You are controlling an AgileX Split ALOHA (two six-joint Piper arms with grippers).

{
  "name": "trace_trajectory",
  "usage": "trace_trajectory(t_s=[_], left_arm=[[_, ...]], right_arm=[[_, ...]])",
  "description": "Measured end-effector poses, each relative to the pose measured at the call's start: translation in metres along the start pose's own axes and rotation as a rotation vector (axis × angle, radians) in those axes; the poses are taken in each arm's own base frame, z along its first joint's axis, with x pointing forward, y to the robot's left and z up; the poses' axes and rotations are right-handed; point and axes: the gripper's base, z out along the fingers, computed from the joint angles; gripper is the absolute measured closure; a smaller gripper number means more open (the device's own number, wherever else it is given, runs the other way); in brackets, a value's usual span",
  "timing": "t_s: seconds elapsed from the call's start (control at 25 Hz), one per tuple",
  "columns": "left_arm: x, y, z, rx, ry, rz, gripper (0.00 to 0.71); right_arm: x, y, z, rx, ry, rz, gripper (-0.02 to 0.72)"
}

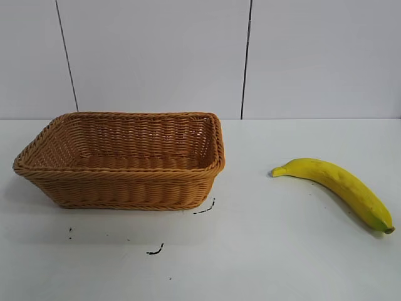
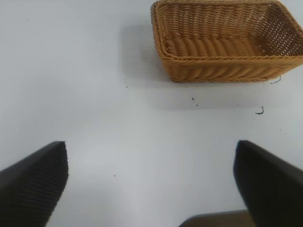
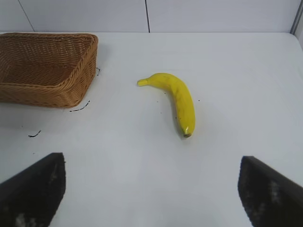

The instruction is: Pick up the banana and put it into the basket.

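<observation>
We have not yet begun the reach: the banana (image 1: 338, 185) lies at right of the exterior frame, well apart from the basket (image 1: 125, 188) at left, so our right gripper (image 3: 151, 189), jaws spread like the left gripper (image 2: 151, 184), must descend onto it

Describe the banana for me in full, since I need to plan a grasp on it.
The banana is long, gently curved and yellow, with small dark specks on its skin. One end tapers to a yellow point aimed toward the basket; the other end turns greenish and finishes in a small brown nub. It lies flat on the white table, to the basket's right and clear of it. Nothing touches it except the table.
</observation>
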Motion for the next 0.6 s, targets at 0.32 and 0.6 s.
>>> trace_trajectory(t_s=[0.32,0.6], left_arm=[[0.000,0.000,0.000,0.000,0.000,0.000,0.020],[0.000,0.000,0.000,0.000,0.000,0.000,0.020]], right_arm=[[-0.059,0.000,0.040,0.014,0.252,0.035,0.011],[-0.114,-0.002,0.104,0.023,0.508,0.049,0.011]])
